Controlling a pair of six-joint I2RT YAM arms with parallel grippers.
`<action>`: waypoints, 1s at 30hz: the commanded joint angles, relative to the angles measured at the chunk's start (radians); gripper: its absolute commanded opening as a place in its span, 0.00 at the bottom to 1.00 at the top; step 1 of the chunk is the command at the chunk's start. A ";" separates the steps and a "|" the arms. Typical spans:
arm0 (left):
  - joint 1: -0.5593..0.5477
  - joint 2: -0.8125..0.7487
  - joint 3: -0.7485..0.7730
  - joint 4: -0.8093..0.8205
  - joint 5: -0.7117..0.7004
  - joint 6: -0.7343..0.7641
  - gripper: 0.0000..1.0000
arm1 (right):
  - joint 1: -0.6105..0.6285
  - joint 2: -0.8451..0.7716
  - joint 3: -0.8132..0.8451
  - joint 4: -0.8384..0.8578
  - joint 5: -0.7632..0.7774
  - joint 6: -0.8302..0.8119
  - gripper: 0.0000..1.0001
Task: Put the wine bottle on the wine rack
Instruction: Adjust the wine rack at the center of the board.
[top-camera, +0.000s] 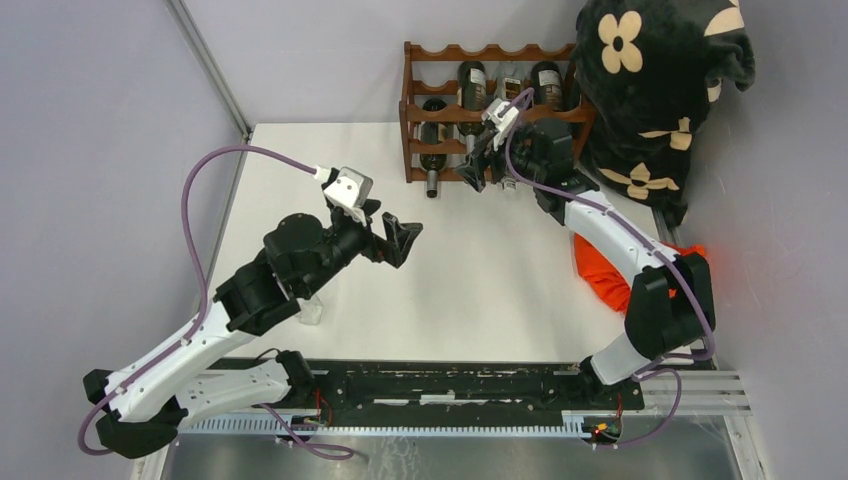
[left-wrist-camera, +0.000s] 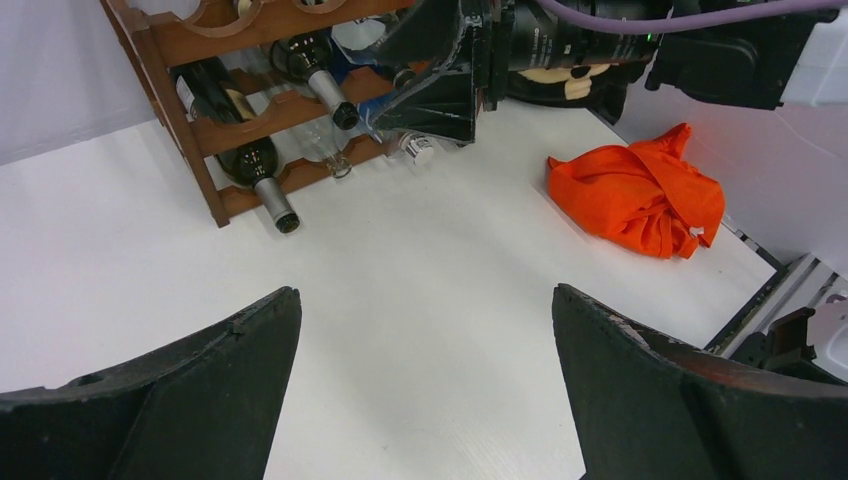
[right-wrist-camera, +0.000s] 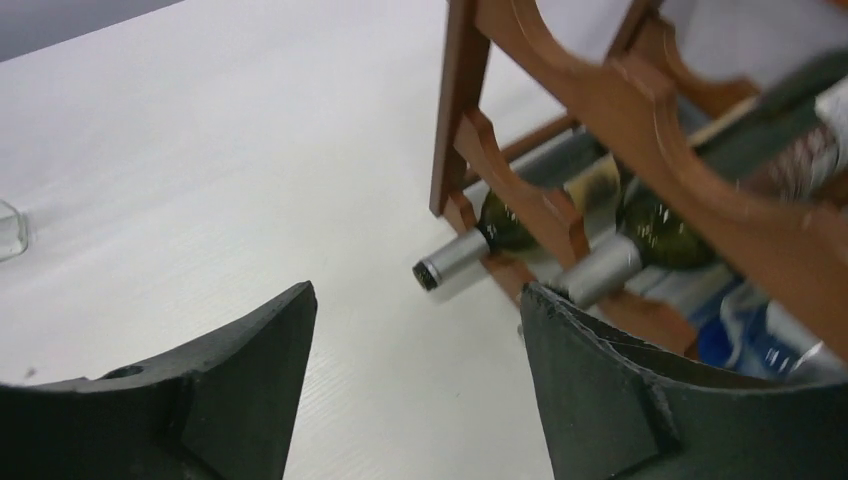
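The reddish-brown wine rack (top-camera: 440, 112) stands at the table's far edge with several wine bottles lying in its tiers. In the right wrist view two silver-capped necks (right-wrist-camera: 450, 262) (right-wrist-camera: 598, 272) stick out, one from the bottom tier (right-wrist-camera: 520, 205) and the second from the tier above. My right gripper (top-camera: 478, 168) hangs right in front of the rack, and in the right wrist view the right gripper (right-wrist-camera: 418, 288) is open with the bottom tier's bottle neck in view beyond the gap between its fingers. Its right fingertip (right-wrist-camera: 560, 330) is next to the second neck. My left gripper (top-camera: 403, 240) is open and empty over mid-table, as the left gripper (left-wrist-camera: 422, 292) shows in its own view.
A black blanket with cream flowers (top-camera: 655, 80) is heaped right of the rack. An orange cloth (top-camera: 610, 280) lies at the table's right edge, under my right arm. A small clear glass object (top-camera: 310, 312) sits near the left arm.
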 joint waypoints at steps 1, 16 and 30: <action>0.003 -0.005 -0.003 0.049 0.023 -0.040 1.00 | -0.005 0.047 0.163 -0.029 -0.199 -0.221 0.84; 0.003 -0.013 -0.007 0.028 0.009 -0.048 1.00 | -0.005 0.477 0.793 -0.232 -0.064 -0.337 0.85; 0.004 -0.002 0.000 0.017 -0.007 -0.041 1.00 | -0.012 0.549 0.837 -0.385 -0.117 -0.470 0.73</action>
